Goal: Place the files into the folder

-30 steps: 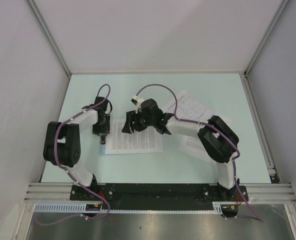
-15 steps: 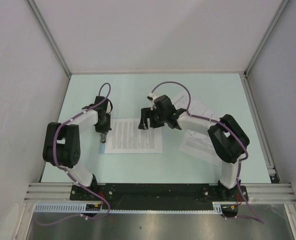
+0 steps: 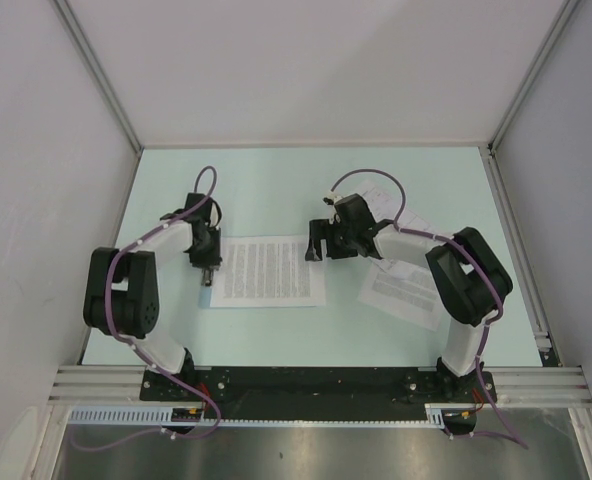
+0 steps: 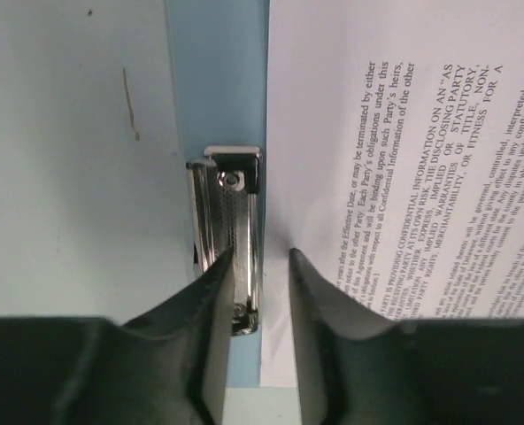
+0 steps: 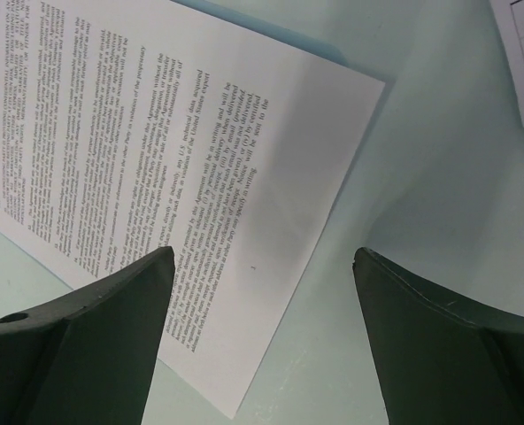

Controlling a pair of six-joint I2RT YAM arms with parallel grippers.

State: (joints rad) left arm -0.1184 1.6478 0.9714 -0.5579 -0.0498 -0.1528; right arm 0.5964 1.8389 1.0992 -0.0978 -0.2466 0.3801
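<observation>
The left gripper [image 4: 260,255] has its dark jaws only narrowly parted. They point down at the small silver metal clip [image 4: 231,204] on one short end of the flat light-blue rectangular folder [image 4: 216,80]. One finger overlaps the clip's outer side. The other stands over the edge of the white, densely printed paper sheet [image 4: 404,133] that lies on the folder. Nothing looks pinched, and I cannot tell whether the tips touch the clip. The sheet's edge sits just beside the clip, apparently not under it.

The right gripper [image 5: 262,257] hangs with its jaws wide and empty above the folder's end opposite the clip, over the sheet's short edge there.

To the right of the folder and well apart from it, more loose white printed sheets [image 3: 408,290] lie on the pale green table [image 3: 276,180], one partly beneath the right arm.

The sheets are probably very light, limp and slick on the table, so they should slide readily and buckle if pushed from one end. A free corner or short edge looks the best place to pinch. The folder should be stiff, and its clip likely sprung, so the lever needs pressing before an edge can slip beneath.
</observation>
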